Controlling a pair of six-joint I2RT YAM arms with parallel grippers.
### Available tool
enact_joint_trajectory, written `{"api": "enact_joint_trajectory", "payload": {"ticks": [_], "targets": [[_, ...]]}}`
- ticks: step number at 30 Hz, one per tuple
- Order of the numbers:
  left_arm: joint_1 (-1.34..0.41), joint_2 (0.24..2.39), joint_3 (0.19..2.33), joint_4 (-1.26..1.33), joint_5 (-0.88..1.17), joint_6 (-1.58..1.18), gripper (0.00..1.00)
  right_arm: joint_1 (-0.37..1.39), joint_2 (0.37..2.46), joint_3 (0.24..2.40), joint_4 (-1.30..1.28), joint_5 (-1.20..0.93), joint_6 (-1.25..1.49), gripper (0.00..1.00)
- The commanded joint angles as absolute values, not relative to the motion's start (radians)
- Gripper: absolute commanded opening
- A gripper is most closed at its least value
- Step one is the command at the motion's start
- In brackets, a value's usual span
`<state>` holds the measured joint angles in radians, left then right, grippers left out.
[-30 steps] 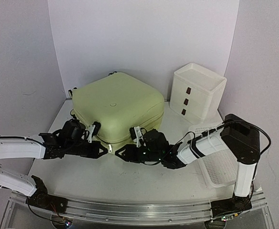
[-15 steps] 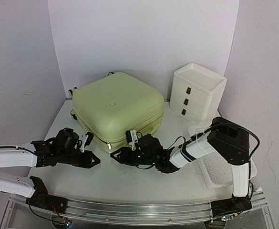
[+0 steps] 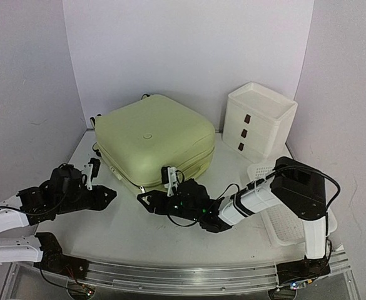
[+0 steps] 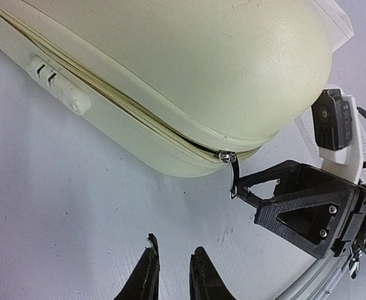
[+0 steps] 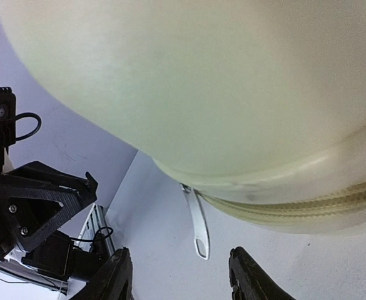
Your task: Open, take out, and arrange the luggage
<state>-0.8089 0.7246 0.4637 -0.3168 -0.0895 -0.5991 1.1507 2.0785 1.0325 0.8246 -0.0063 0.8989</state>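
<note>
The luggage [image 3: 154, 140], a pale yellow-green hard-shell case, lies flat and partly unzipped at mid-table. A metal zipper pull [image 5: 197, 228] hangs from its near corner, also visible in the left wrist view as the pull [image 4: 233, 177]. My right gripper [image 3: 142, 198] is at that corner. It is open [image 5: 183, 265], with the pull hanging between its fingers and touching neither. My left gripper [image 3: 111, 192] sits left of the corner, apart from the case. Its fingers [image 4: 146, 275] stand slightly apart over bare table with nothing between them. A combination lock [image 4: 57, 84] sits on the zipper seam.
A white three-drawer box [image 3: 259, 119] stands at the back right. A white mesh basket [image 3: 289, 219] lies at the right, partly under my right arm. Walls close in on the left, back and right.
My left gripper has drawn back left, away from the luggage corner, and its jaws have parted. My right gripper has slid left to the corner and opened a little wider.
</note>
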Motion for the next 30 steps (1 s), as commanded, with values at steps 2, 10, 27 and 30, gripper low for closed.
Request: {"api": "enact_joint_trajectory", "payload": {"ticks": [2, 10, 27, 30], "targets": [[-0.807, 0.707, 0.501, -0.332, -0.153, -0.561, 0.19, 1.177, 2.099, 1.087, 0.910, 0.131, 0.839, 0.55], [-0.807, 0.701, 0.498, -0.337, -0.160, -0.541, 0.19, 1.195, 2.135, 1.132, 0.887, 0.211, 0.832, 0.48], [-0.805, 0.673, 0.502, -0.362, -0.196, -0.521, 0.20, 1.210, 2.198, 1.194, 0.939, 0.279, 0.760, 0.43], [-0.806, 0.669, 0.500, -0.364, -0.201, -0.523, 0.20, 1.210, 2.193, 1.181, 0.931, 0.317, 0.779, 0.28]]}}
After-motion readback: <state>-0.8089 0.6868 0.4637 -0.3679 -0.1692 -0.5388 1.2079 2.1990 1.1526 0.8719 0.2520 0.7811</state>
